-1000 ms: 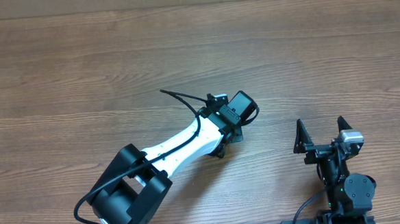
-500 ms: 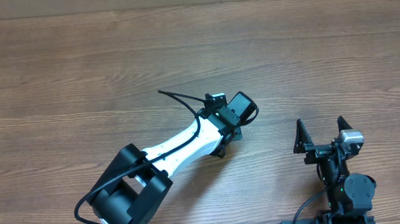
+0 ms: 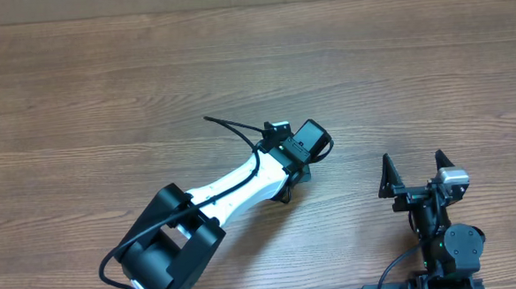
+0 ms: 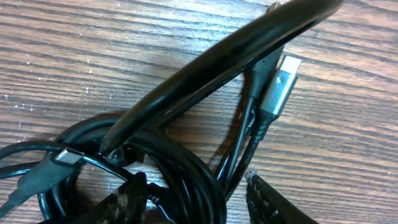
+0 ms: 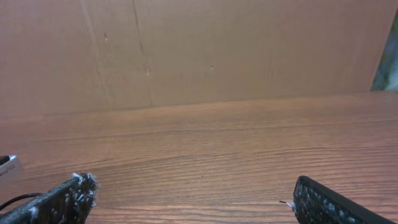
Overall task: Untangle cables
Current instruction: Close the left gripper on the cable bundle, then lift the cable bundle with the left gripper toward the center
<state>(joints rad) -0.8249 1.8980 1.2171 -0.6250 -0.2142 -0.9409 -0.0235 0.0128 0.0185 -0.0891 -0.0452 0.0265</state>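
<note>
The cables (image 4: 177, 168) are a bunch of thin black cords on the wooden table, seen close in the left wrist view. One silver plug (image 4: 278, 84) lies at the upper right of the bunch. Another plug (image 4: 65, 158) lies at the left. My left gripper (image 4: 193, 196) is open, with one finger over the bunch and the other to its right. In the overhead view my left gripper (image 3: 288, 174) points down at mid-table and hides the cables. My right gripper (image 3: 412, 176) is open and empty at the right front, and it also shows in the right wrist view (image 5: 193, 199).
A thicker black arm cable (image 4: 211, 68) arches across the left wrist view above the bunch, and it sticks out left of the wrist in the overhead view (image 3: 231, 128). A brown cardboard wall (image 5: 199, 50) stands behind the table.
The left arm has shifted very slightly, and its cable tip has moved a little to the left. The right arm has not moved.
</note>
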